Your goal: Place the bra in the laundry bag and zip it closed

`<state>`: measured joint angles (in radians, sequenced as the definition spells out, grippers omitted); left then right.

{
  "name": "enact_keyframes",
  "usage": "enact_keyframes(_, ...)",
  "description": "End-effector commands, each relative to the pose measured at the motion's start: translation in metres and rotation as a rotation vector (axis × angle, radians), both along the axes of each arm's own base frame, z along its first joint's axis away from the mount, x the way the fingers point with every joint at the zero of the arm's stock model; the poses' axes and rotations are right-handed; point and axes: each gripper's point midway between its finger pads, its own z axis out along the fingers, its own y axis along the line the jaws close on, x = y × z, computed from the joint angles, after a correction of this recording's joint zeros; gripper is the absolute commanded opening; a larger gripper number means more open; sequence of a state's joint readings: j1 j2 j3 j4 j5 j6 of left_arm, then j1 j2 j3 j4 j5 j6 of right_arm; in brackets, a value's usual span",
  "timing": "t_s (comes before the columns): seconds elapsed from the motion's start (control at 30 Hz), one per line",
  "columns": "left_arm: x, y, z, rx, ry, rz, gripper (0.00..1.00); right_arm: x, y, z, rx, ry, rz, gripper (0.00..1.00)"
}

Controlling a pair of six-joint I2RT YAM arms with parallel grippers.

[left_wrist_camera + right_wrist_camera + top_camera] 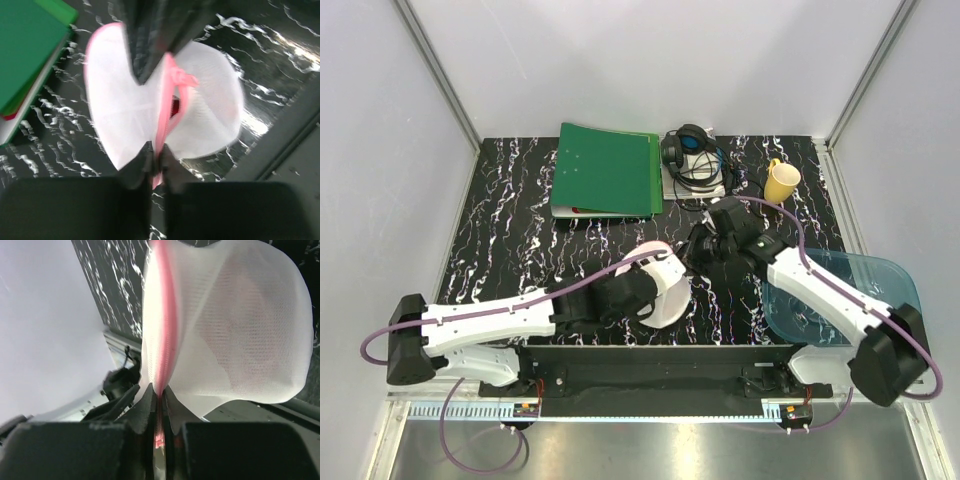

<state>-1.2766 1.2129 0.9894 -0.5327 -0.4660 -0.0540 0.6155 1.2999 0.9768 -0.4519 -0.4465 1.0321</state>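
Observation:
The laundry bag (pixel 670 288) is a white mesh pouch with a pink zip edge, held up between both grippers over the near middle of the table. My left gripper (pixel 642 298) is shut on the bag's pink trim (pixel 156 152) at its near end. My right gripper (pixel 698 252) is shut on the pink zip edge (pixel 159 392) at the other end; its fingers (pixel 150 45) show at the top of the left wrist view. The bra shows only as a red patch (pixel 174 106) in a short gap of the zip. It also shows as a reddish tint (pixel 235 335) through the mesh.
A green folder (pixel 607 170) lies at the back, also in the left wrist view (pixel 25 50). Black headphones (pixel 692 155) and a yellow cup (pixel 781 181) stand at the back right. A translucent blue tray (pixel 855 290) sits at the right under my right arm.

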Motion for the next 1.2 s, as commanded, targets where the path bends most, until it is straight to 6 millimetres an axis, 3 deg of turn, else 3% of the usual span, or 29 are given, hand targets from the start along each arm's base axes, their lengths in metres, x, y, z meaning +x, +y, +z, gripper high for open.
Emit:
enact_keyframes(0.0, 0.031, 0.015, 0.046, -0.115, -0.181, 0.186, 0.45, 0.018, -0.010, 0.021, 0.058, -0.014, -0.237, 0.00)
enact_keyframes(0.03, 0.029, 0.014, 0.051, -0.145, -0.171, 0.183, 0.60, 0.018, -0.012, 0.021, 0.056, -0.017, -0.253, 0.00)
enact_keyframes(0.17, 0.004, 0.002, 0.084, -0.362, -0.043, 0.115, 0.74, 0.021, -0.019, 0.011, 0.039, 0.008, -0.327, 0.00)
enact_keyframes(0.23, -0.011, -0.008, 0.097, -0.468, 0.036, 0.062, 0.73, 0.026, -0.023, 0.014, 0.043, -0.002, -0.376, 0.00)
enact_keyframes(0.3, -0.018, -0.021, 0.102, -0.574, 0.132, 0.051, 0.64, 0.029, -0.023, 0.017, 0.061, -0.004, -0.408, 0.00)
enact_keyframes(0.37, -0.029, -0.037, 0.099, -0.662, 0.282, 0.027, 0.55, 0.032, -0.022, 0.022, 0.074, -0.007, -0.434, 0.00)
enact_keyframes(0.43, -0.031, -0.045, 0.097, -0.719, 0.383, 0.017, 0.55, 0.035, -0.021, 0.024, 0.077, -0.012, -0.457, 0.00)
enact_keyframes(0.57, -0.017, -0.056, 0.096, -0.837, 0.475, 0.117, 0.65, 0.039, -0.022, 0.032, 0.091, -0.017, -0.502, 0.01)
enact_keyframes(0.63, -0.010, -0.058, 0.094, -0.851, 0.495, 0.166, 0.65, 0.039, -0.024, 0.032, 0.093, -0.012, -0.526, 0.01)
enact_keyframes(0.7, 0.000, -0.060, 0.087, -0.841, 0.516, 0.222, 0.63, 0.038, -0.023, 0.033, 0.098, -0.010, -0.535, 0.01)
enact_keyframes(0.97, 0.005, -0.076, 0.072, -0.828, 0.593, 0.264, 0.49, 0.038, -0.017, 0.038, 0.085, -0.022, -0.522, 0.00)
enact_keyframes(1.17, 0.024, -0.074, 0.058, -0.817, 0.580, 0.367, 0.47, 0.039, -0.016, 0.041, 0.055, -0.057, -0.525, 0.00)
